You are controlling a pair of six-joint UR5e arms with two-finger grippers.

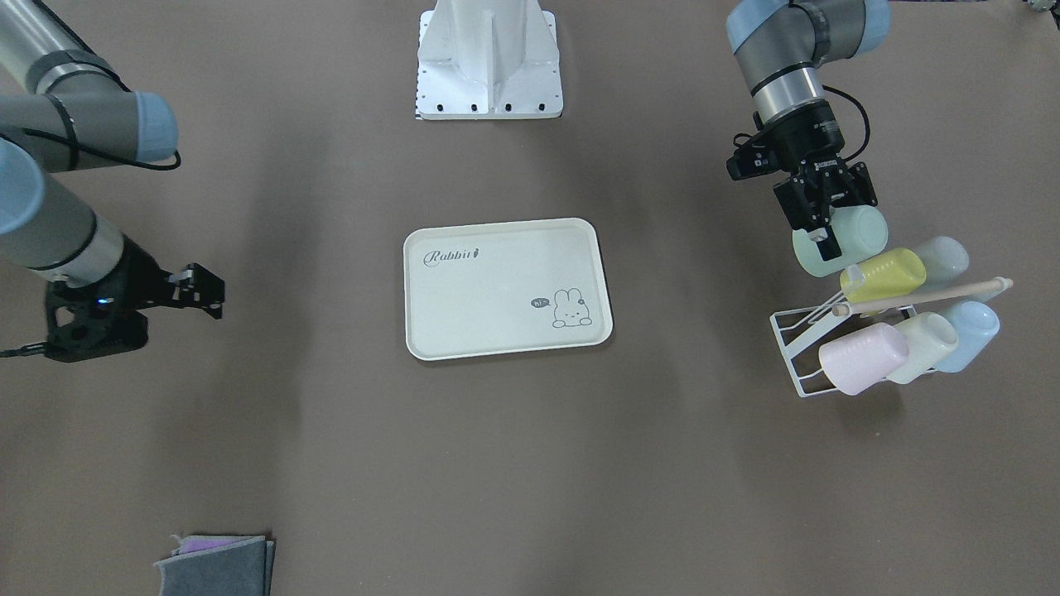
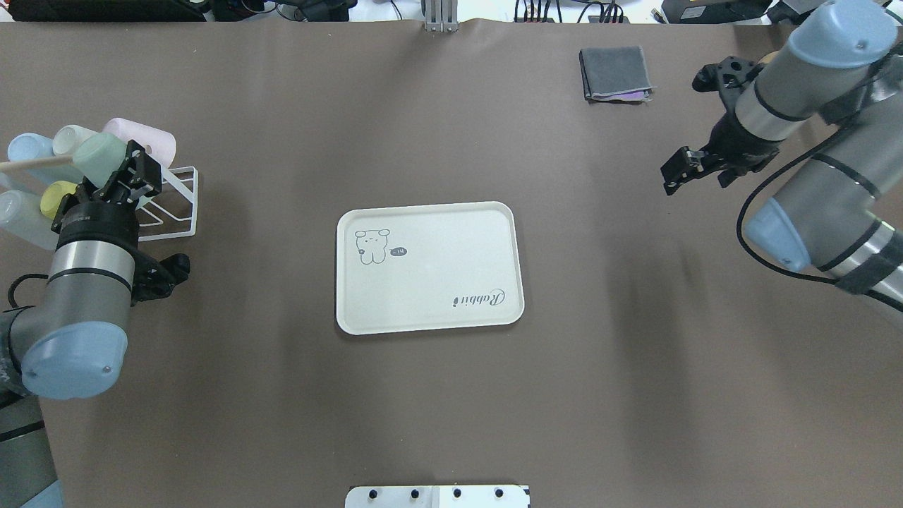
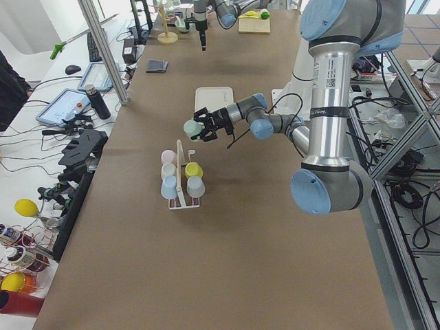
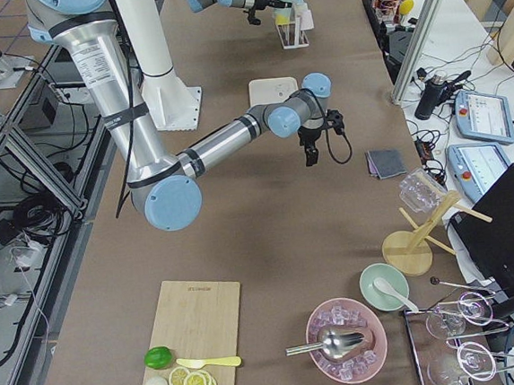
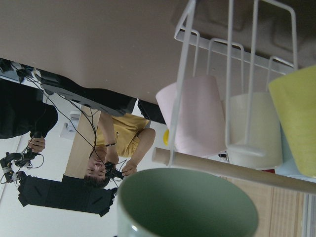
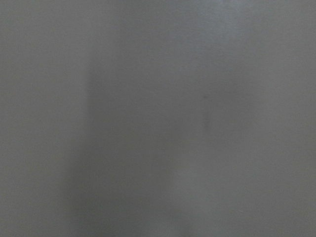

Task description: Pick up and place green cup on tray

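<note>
The pale mint green cup [image 1: 857,236] is gripped around its body by my left gripper [image 1: 831,232], held tilted beside the top of the white wire cup rack [image 1: 793,348], close to the yellow-lime cup [image 1: 886,275]. It also shows in the overhead view [image 2: 99,155], and its open mouth fills the bottom of the left wrist view [image 5: 187,207]. The cream Rabbit tray [image 1: 497,290] lies flat at the table's middle with nothing on it. My right gripper [image 1: 207,291] is open and empty, low over the bare table far from the tray.
The rack holds a pink cup [image 1: 861,358], a cream cup [image 1: 923,348], a light blue cup [image 1: 969,334] and a pale grey-blue cup [image 1: 942,258] under a wooden handle bar [image 1: 927,296]. A folded grey cloth [image 1: 219,567] lies at the table's edge. The white robot base [image 1: 490,66] stands behind the tray.
</note>
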